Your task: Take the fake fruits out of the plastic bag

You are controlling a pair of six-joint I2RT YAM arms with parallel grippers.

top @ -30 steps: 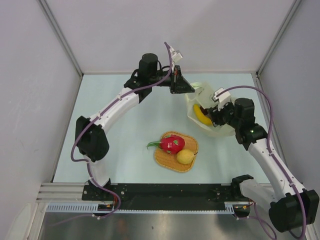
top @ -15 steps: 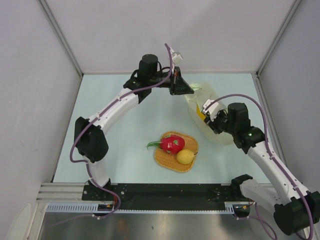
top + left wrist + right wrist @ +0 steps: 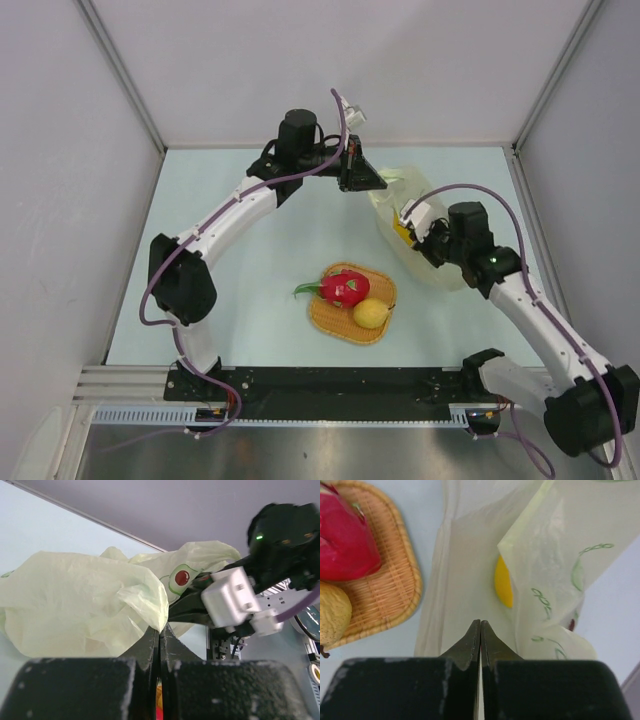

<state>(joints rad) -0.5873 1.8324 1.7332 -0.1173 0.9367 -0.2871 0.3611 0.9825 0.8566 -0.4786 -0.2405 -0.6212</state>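
Right of centre in the top view, the plastic bag (image 3: 395, 200) is pinched by the closed left gripper (image 3: 160, 629) on its outstretched arm, while the right gripper (image 3: 480, 625), arm bent, is shut and empty.

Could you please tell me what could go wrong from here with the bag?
1. The right jaws stand shut and empty at the thin translucent pale yellow-green plastic bag, beside the yellow plastic banana inside it, not around the fruit. Pulling away may leave the banana behind.
2. The left jaws pinch only a thin fold of the bag's edge, which might slip out or tear under a pull.
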